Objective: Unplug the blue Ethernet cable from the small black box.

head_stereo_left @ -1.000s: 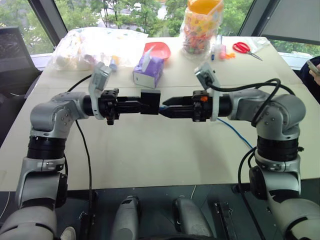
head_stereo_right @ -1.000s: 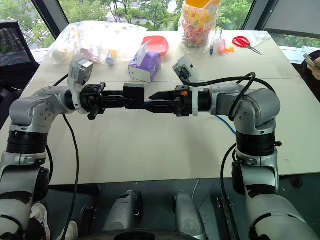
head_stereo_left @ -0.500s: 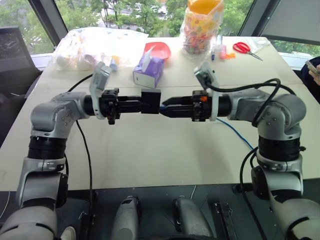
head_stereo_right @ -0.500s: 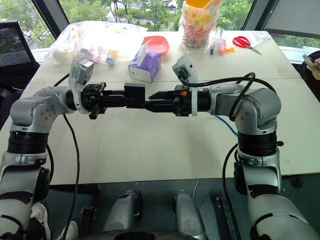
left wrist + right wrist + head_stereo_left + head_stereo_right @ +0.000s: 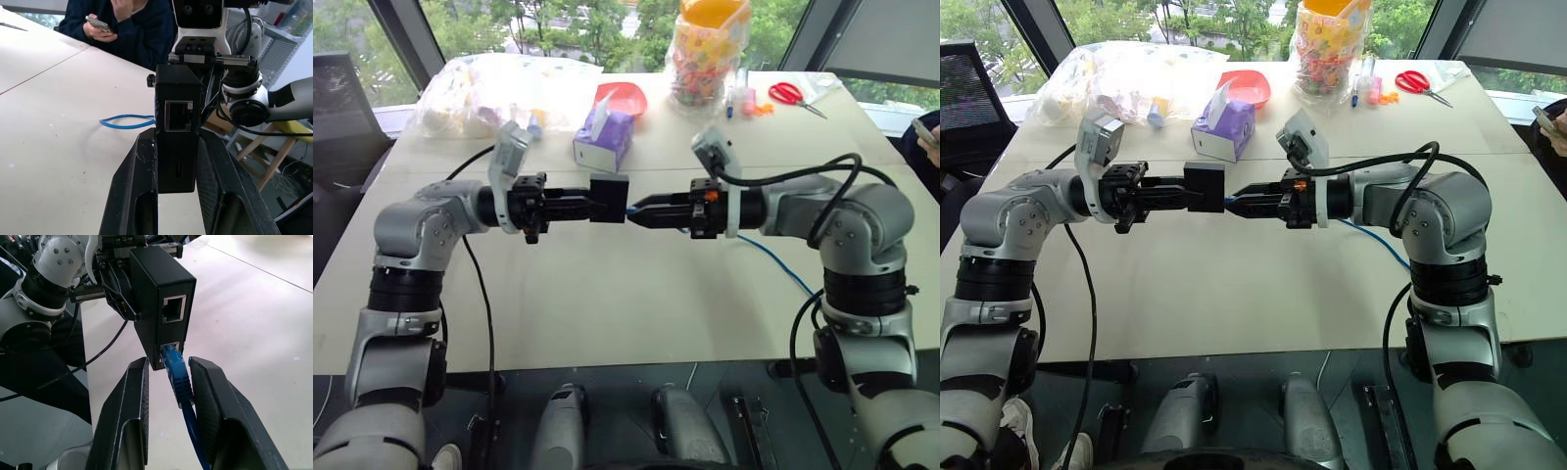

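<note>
black box (image 5: 159,308) in L gripper (image 5: 177,147), blue cable (image 5: 180,382) plugged, R gripper (image 5: 168,377)

- Right gripper (image 5: 168,377): two black fingers (image 5: 129,396) rising on either side of the cable boot, one finger touching it, the other standing apart with a gap
- Blue Ethernet cable (image 5: 183,396): plug seated in the lower port of the box, cord running back between the fingers
- Small black box (image 5: 159,298): upright, upper port open and empty
- Left gripper (image 5: 117,289): clamped on the far side of the box
- Table (image 5: 254,323): pale surface beneath
</note>
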Robot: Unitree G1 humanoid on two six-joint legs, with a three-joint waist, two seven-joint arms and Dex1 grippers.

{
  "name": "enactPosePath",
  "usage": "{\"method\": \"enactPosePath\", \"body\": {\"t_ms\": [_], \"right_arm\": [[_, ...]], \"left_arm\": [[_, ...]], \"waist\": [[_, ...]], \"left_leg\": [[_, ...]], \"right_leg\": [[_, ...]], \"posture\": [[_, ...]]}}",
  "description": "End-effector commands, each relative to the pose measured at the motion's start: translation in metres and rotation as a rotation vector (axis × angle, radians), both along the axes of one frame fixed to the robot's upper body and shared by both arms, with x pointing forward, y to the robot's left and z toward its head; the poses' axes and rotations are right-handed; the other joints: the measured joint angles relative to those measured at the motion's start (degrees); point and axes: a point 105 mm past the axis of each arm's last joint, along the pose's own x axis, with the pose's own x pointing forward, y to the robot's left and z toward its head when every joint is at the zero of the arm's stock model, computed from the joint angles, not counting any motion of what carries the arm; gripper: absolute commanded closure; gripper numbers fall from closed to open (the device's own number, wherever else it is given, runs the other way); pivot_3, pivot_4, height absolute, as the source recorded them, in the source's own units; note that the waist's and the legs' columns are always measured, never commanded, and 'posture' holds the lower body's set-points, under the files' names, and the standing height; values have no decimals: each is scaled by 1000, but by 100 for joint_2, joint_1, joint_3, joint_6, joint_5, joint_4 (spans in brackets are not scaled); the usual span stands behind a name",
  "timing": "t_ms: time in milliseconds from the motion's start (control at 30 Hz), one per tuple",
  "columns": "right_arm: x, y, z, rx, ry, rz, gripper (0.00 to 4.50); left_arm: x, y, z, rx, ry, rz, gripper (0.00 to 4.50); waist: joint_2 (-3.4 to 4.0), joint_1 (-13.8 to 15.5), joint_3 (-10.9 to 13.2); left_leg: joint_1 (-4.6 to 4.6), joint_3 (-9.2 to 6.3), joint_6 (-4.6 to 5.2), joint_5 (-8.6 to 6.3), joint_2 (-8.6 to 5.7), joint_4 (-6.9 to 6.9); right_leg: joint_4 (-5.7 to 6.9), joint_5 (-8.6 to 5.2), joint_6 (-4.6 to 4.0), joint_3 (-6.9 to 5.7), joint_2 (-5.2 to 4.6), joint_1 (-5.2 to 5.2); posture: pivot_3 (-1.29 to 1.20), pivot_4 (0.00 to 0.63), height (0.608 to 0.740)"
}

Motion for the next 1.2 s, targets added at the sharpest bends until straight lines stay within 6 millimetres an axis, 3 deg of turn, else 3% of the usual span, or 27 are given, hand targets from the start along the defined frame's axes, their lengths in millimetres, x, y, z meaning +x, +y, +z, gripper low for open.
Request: {"method": "enactPosePath", "body": {"t_ms": [33,200,333,367,833,1200], "right_arm": [[-5,2,7,12,-36,30,3181],[-5,3,7,12,-39,33,3181],[-4,3,8,13,-40,33,4413],[-4,3,8,13,-41,34,4463],[-1,-3,6,-12,-59,9,4463],[19,-37,-10,-79,-66,-104,4463]], "left_arm": [[-4,1,20,-34,-80,-9,4031],[-4,1,20,-34,-82,-7,4031],[-4,1,19,-31,-82,-8,4031],[-5,1,19,-30,-82,-8,4031],[-6,5,18,-16,-89,-7,4031],[-4,25,30,-16,-99,43,4031]], "waist": [[0,0,0],[0,0,0],[0,1,0],[0,2,0],[0,1,0],[0,8,0]], "left_leg": [[0,0,0,0,0,0],[0,0,0,0,0,0],[0,0,0,0,0,1],[0,0,0,0,0,1],[0,0,0,0,0,3],[-1,2,0,0,0,7]], "right_leg": [[0,0,0,0,0,0],[0,0,0,0,0,0],[0,0,0,0,0,0],[0,0,0,0,0,0],[1,0,0,0,0,0],[1,0,0,1,-1,1]], "posture": [[0,150,735],[0,150,735],[0,150,735],[0,150,735],[0,150,735],[0,150,735]]}}
